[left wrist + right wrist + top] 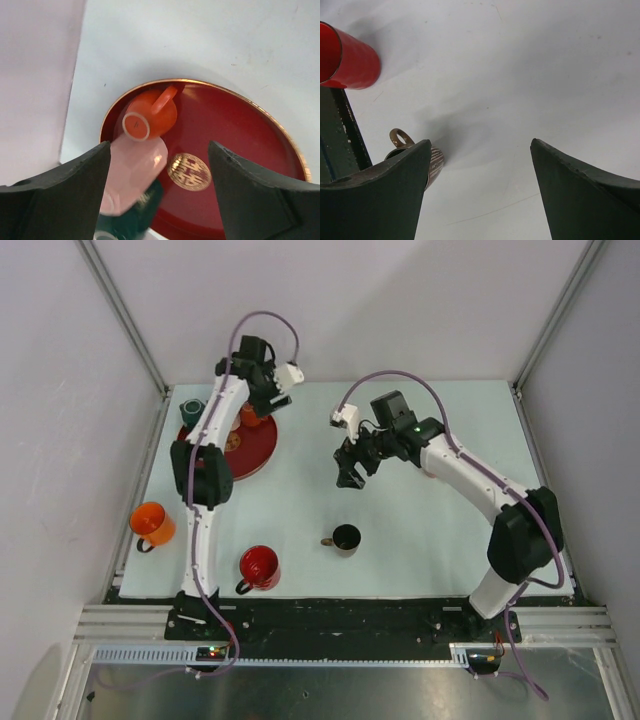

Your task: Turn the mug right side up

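A small orange mug [150,117] stands upside down at the far edge of a round red tray [240,145], with its base up and its handle toward the tray rim. In the top view this mug [250,418] sits at the back left, just under my left gripper [258,402]. My left gripper [159,145] is open and empty, and hovers above the tray, near the mug. My right gripper [350,478] is open and empty above the table's middle. In the right wrist view the right gripper [480,142] has only bare table between its fingers.
A pink mug [135,170] and a dark teal mug [132,220] lie close beside the orange one. A brown striped mug [346,537] stands upright at centre front and also shows by my right gripper's finger [434,162]. A red mug [260,567] and an orange mug [152,523] stand front left.
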You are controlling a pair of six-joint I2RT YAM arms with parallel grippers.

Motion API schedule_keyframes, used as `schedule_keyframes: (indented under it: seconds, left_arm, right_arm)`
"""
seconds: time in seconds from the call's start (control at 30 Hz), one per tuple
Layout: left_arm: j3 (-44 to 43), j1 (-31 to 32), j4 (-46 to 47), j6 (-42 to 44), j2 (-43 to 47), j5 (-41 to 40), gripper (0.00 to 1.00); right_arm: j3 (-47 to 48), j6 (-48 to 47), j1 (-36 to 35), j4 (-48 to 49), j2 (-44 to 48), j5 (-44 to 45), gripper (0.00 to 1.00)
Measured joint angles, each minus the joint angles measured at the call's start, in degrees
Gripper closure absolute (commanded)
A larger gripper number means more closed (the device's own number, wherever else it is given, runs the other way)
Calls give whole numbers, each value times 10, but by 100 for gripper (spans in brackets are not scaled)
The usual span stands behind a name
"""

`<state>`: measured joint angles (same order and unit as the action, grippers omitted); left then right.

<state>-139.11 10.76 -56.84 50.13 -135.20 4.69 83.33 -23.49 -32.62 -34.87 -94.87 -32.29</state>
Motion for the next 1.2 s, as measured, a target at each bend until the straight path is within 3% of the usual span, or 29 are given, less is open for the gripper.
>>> schedule_keyframes:
  seconds: [0.23,0.3,0.43,0.77,1.03,1.2]
  left_arm:
    - [11,9,11,280,-63,-2,39]
    - [23,8,13,332,-63,-10,44]
    - [24,5,19,398,-76,-36,45]
    - [27,5,31,428,-126,-64,48]
    - [123,6,52,398,-75,-56,57]
    - [174,5,37,399,-46,-61,47]
  right_arm:
    - [27,26,6,-19,-65,-12,15]
    - [41,31,6,-31,-80,-11,15]
    - [63,37,6,-54,-98,-6,15]
    - [75,40,6,-85,-100,17,15]
    - [75,40,6,-89,-100,24,15]
    - [75,40,6,-90,-100,25,15]
